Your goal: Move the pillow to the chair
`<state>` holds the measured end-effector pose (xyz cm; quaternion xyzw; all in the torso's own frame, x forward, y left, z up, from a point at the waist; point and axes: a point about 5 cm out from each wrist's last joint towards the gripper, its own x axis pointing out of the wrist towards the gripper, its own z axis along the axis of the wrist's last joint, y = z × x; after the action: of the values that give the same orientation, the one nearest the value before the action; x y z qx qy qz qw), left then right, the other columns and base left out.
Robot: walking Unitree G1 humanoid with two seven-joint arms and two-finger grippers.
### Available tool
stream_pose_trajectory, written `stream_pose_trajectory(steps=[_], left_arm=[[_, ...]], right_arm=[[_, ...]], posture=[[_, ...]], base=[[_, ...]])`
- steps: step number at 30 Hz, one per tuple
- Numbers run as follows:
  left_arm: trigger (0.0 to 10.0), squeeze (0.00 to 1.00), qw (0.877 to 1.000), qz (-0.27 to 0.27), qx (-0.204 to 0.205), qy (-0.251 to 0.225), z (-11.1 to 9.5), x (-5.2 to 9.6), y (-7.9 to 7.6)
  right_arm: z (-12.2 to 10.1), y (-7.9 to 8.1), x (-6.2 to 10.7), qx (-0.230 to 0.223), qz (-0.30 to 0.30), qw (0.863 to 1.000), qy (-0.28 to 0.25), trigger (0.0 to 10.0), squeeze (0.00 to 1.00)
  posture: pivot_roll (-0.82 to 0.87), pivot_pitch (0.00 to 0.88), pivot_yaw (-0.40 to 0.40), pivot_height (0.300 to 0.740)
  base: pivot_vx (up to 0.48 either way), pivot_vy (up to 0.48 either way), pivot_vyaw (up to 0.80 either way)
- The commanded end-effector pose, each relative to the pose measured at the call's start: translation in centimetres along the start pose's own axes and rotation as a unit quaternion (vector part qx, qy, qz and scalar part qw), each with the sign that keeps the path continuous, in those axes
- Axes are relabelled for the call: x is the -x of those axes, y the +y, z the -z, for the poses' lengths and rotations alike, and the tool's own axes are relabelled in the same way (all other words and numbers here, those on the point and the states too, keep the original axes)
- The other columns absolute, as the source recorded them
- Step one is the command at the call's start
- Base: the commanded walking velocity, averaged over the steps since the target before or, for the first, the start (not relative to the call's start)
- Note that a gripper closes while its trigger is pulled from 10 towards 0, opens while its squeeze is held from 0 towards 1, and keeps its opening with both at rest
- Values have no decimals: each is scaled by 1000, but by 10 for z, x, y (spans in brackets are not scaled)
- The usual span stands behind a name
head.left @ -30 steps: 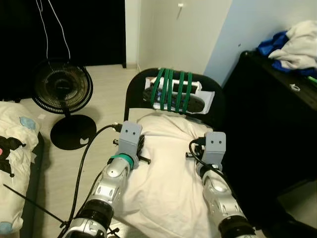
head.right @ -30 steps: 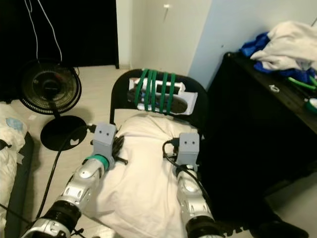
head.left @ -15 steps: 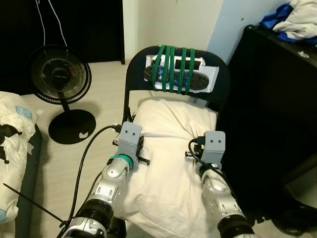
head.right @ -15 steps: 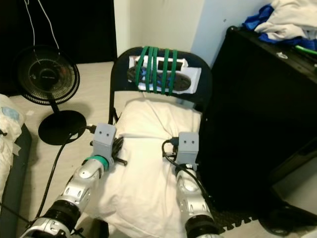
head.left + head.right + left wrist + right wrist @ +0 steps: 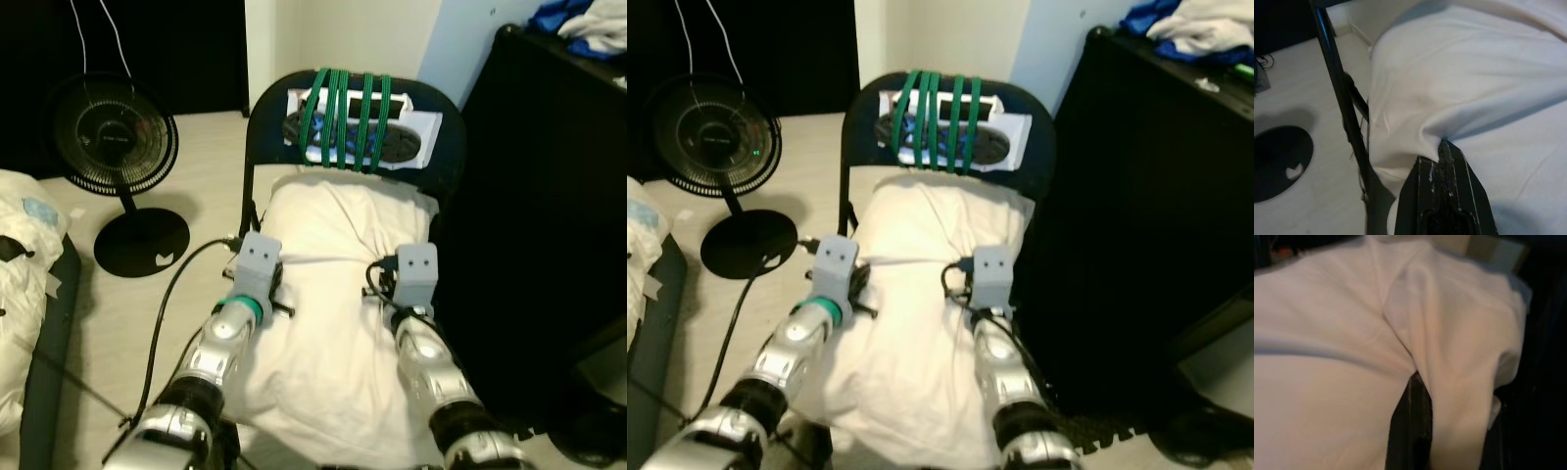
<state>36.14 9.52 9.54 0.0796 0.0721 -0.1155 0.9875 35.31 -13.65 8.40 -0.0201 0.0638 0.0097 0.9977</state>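
A: Where's the pillow (image 5: 333, 294)?
B: On the chair (image 5: 446, 147), its far end at 12 o'clock against the backrest.
A: Grippers?
B: Left gripper (image 5: 1442, 152) pinches its 9 o'clock edge; right gripper (image 5: 1415, 396) clamps a fold at 3 o'clock.

Soft, even room light from my head views — the pillow (image 5: 338, 294) glows pale, the dresser (image 5: 549, 196) is near black; my right wrist view is blurred — dim at its edges.
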Motion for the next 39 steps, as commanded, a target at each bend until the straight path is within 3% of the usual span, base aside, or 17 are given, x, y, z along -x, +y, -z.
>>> stream_pose_trajectory(steps=[1, 6, 7, 8, 11, 13, 20, 27, 30, 32, 33, 34, 39], left_arm=[[10000, 0, 1000, -29, -10, -1, -5, -4, 9], [10000, 0, 999, -44, -9, -4, -17, -10, 17], [10000, 1000, 999, -40, -10, -4, -17, -10, 17], [10000, 1000, 999, -34, -8, -2, -15, -9, 16], [10000, 1000, 1000, -30, -9, 0, -13, -8, 15], [10000, 1000, 1000, -2, -3, 11, -1, -4, 10], [10000, 1000, 999, 11, 32, 8, 16, 6, 12], [10000, 1000, 998, 33, 41, -32, 24, 19, 13], [10000, 1000, 997, 26, 31, -58, 25, 28, 16], [10000, 1000, 996, 24, 9, -87, 21, 37, 19], [10000, 1000, 994, 32, 6, -101, 18, 42, 19], [10000, 0, 992, 39, 8, -119, 13, 47, 19], [10000, 0, 986, 43, 17, -161, -2, 62, 21]], right_arm=[[1, -11, -4, -12, 29, 999, 21, 10000, 0], [-9, -12, -10, -44, 38, 998, 22, 10000, 0], [-9, -10, -10, -51, 30, 998, 18, 10000, 878], [-8, -6, -9, -54, 20, 998, 15, 10000, 1000], [-7, -4, -8, -55, 13, 998, 14, 10000, 1000], [1, -2, -3, -21, 12, 1000, 8, 10000, 1000], [13, -3, 8, -42, -5, 999, -9, 10000, 1000], [11, -21, 26, -19, 32, 996, -76, 10000, 1000], [3, -29, 39, -23, 48, 993, -108, 10000, 1000], [-4, -36, 58, -17, 41, 991, -130, 10000, 1000], [-6, -39, 66, -13, 39, 990, -135, 10000, 0], [-9, -44, 74, -17, 42, 990, -137, 10000, 0], [-20, -45, 92, -20, 37, 987, -152, 10000, 0]], posture=[[-104, 66, 5, 605], [-104, 60, 7, 605], [-102, 55, 7, 605], [-101, 54, 7, 605], [-101, 54, 7, 605], [-94, 49, 1, 605], [-82, 40, -1, 605], [-75, 37, 0, 605], [-71, 33, 19, 605], [-70, 31, 26, 605], [-69, 25, 33, 605], [-70, 20, 39, 605], [-72, 12, 51, 605]], base=[[0, 0, 0], [0, 0, 0], [0, 0, 0], [0, 0, 0], [0, 0, 0], [0, 0, 0], [0, 0, 0], [0, 0, 0], [0, 0, 0], [0, 0, 0], [0, 0, 0], [0, 0, 0], [0, 0, 0]])
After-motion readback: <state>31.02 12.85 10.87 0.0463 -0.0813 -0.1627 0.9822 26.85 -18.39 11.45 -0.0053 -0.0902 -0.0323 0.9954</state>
